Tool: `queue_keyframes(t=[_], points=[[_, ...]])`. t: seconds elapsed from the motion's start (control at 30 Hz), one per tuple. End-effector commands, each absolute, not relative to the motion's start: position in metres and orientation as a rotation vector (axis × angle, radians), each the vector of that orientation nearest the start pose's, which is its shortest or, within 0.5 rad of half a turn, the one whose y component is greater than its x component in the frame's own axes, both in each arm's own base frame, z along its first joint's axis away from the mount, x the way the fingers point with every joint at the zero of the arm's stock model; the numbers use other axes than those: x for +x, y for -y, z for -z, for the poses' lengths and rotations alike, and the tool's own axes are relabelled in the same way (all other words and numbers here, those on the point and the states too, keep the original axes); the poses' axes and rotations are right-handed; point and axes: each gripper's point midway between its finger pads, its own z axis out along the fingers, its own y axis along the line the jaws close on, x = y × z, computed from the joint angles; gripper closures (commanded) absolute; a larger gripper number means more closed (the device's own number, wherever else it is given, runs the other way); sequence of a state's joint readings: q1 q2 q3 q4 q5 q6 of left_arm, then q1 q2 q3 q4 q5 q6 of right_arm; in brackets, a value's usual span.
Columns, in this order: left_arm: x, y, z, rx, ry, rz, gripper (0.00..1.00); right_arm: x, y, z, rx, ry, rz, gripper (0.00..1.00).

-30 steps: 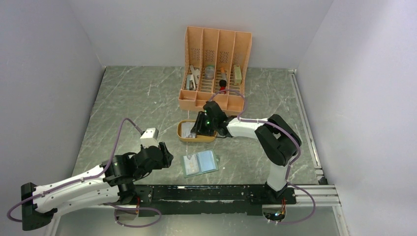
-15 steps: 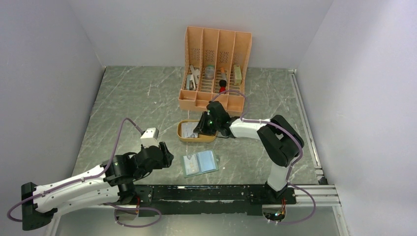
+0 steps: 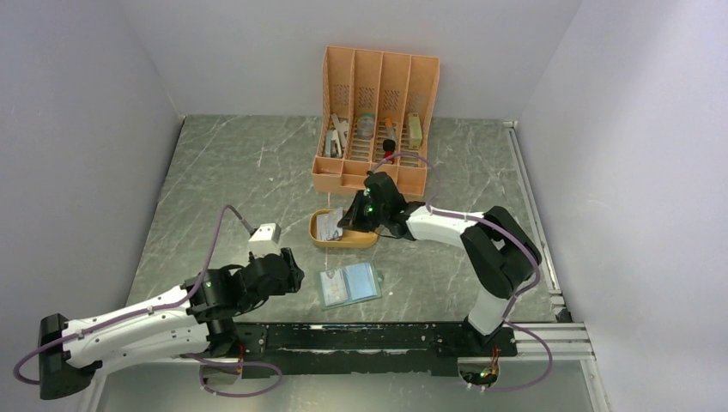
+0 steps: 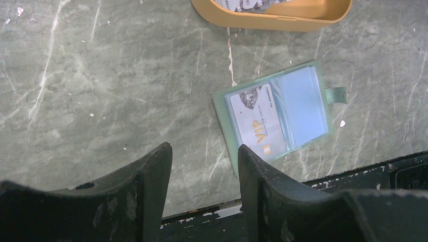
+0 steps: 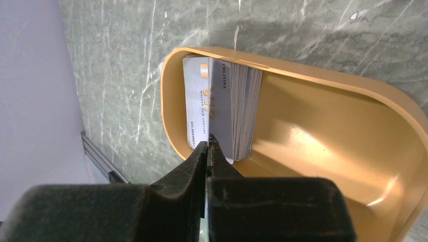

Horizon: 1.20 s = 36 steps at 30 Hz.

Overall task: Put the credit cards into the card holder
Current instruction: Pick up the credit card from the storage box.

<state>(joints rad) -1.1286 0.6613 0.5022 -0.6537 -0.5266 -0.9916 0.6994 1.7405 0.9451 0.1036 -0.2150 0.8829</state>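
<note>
Firstly, item: credit cards (image 5: pixel 222 111). A stack of thin plastic rectangles, grey and pale, stood on edge and leaned against one end wall of the orange oval tray (image 5: pixel 328 131). One further card, the VIP card (image 4: pixel 255 121), lay in the left clear pocket of the card holder (image 4: pixel 277 116). The right pocket looked empty.

Location: the tray sat on the marbled table (image 3: pixel 223 172), in front of the tall orange organizer (image 3: pixel 378 86). The card holder lay open and flat nearer the arm bases, apart from the tray.

Handling, as judged: each card was probably very light, stiff but springy, and glossy enough to slip from a weak pinch. Packed face to face, the cards would tend to come away in twos or drag a neighbour along. The best hold seemed to be the exposed near edge of the outermost card, taken by one short end so the other end stayed free to enter a pocket. The pocket film looked soft and likely to buckle, so it would want steadying.

Right gripper (image 5: pixel 208 143): fingers were pressed together at the near edge of the stack, on the outermost VIP-marked card. Whether a card sat between them could not be told.

Left gripper (image 4: pixel 204 171): fingers were spread and carried nothing, above bare table just beside the card holder.
</note>
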Motion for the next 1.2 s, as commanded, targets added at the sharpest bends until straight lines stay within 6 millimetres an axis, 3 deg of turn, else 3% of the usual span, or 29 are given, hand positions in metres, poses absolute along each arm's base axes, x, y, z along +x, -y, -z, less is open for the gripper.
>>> queue_keyframes(t=[0.0, 0.1, 0.3, 0.43, 0.57, 0.77, 1.17], points=[[0.147, 0.177, -0.116, -0.091, -2.266, 0.537, 0.44, 0.289, -0.333, -0.071, 0.125, -2.510, -1.014, 1.00], [0.148, 0.177, -0.119, -0.091, -2.259, 0.536, 0.44, 0.284, -0.335, -0.082, 0.173, -2.521, -1.058, 1.00], [0.152, 0.174, -0.129, -0.101, -2.239, 0.512, 0.45, 0.285, -0.328, -0.125, 0.516, -2.493, -1.219, 1.00], [0.153, 0.169, -0.134, -0.116, -2.224, 0.508, 0.45, 0.286, -0.322, -0.147, 0.653, -2.513, -1.176, 1.00], [0.154, 0.166, -0.137, -0.134, -2.212, 0.514, 0.45, 0.284, -0.326, -0.162, 0.685, -2.530, -1.207, 1.00], [0.153, 0.163, -0.139, -0.154, -2.211, 0.514, 0.45, 0.277, -0.325, -0.169, 0.747, -2.521, -1.260, 1.00], [0.153, 0.160, -0.144, -0.176, -2.195, 0.531, 0.46, 0.264, -0.329, -0.196, 0.674, -2.471, -1.409, 1.00]])
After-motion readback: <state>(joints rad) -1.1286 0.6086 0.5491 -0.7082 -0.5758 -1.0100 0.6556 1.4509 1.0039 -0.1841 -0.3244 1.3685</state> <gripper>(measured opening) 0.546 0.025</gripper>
